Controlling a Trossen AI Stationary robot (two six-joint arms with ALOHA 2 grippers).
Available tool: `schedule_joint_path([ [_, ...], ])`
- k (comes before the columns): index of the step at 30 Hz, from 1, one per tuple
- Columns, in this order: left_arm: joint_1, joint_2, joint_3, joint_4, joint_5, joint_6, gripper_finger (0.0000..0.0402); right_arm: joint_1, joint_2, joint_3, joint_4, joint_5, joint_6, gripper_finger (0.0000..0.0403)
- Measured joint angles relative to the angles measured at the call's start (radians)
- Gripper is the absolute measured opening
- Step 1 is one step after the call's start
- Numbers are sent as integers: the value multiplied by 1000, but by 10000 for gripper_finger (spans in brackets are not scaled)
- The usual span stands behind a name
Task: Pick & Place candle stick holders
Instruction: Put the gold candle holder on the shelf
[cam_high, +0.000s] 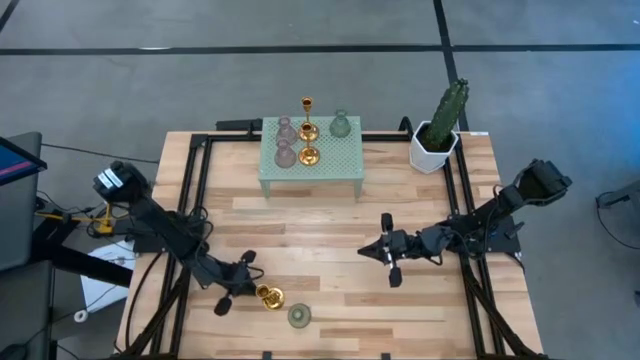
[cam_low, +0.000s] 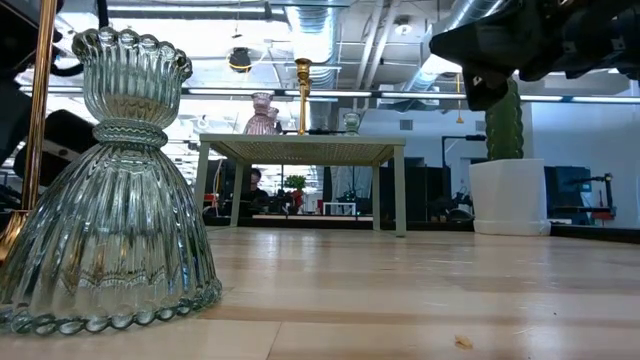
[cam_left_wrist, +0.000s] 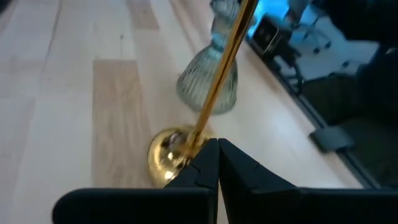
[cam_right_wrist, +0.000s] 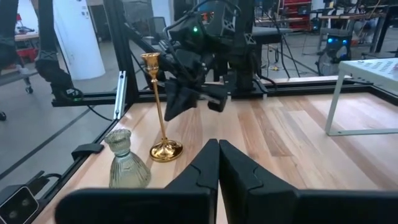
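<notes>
Up on the mint stand (cam_high: 345, 160) sit five candle stick holders (cam_high: 308, 130); both grippers' jaws are closed, empty.

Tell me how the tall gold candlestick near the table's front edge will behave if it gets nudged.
The gold candlestick probably tips easily: a long thin stem over a small round base. Its polished metal looks slippery. Falling, it could hit the green glass holder close beside it.

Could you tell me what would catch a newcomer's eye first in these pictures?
Probably the tall gold candle stick holder standing upright near the table's front edge, with the left gripper right beside it, fingers shut and not gripping it. Next to it stands a ribbed green glass holder, which looms large in the low view. Farther back, a mint green perforated stand carries five more holders, with a cactus in a white pot to its right.
</notes>
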Motion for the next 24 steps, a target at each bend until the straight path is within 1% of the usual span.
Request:
schedule_joint_path([
  [3,12,39,0,69,-6,-2,9,0,0,0,5,0,0,0],
  [6,27,70,0,76,-10,-14,25,0,0,0,7,0,0,0],
  [10,46,106,2,88,-9,-62,68,0,0,0,7,0,0,0],
  [18,49,164,66,98,14,-62,171,0,0,0,7,-1,3,0],
  [21,49,197,92,97,14,-62,198,0,0,0,6,0,2,0],
  [24,49,235,121,98,13,-62,212,0,0,0,7,0,3,0],
])
